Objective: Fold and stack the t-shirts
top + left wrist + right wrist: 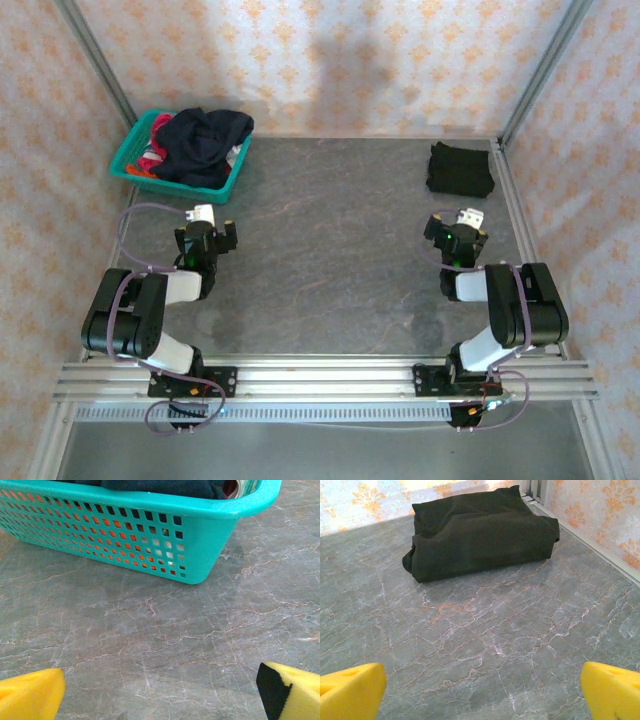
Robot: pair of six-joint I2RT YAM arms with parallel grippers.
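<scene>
Far left, a teal basket (210, 540) holds a crumpled dark navy t-shirt (205, 140) with a red-pink t-shirt (152, 157) tucked beside it, both unfolded. The left claw (207, 232) sits near the basket over the bare counter (330, 250), fingers spread apart, holding nothing. The right claw (455, 228) is likewise spread and empty, facing a folded black t-shirt (460, 168) in the far right counter corner.

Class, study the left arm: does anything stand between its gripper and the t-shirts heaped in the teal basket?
Only the teal basket's near wall stands between the left gripper, fingers open, and the t-shirts. They heap above the rim, so from above nothing visible blocks them.
</scene>
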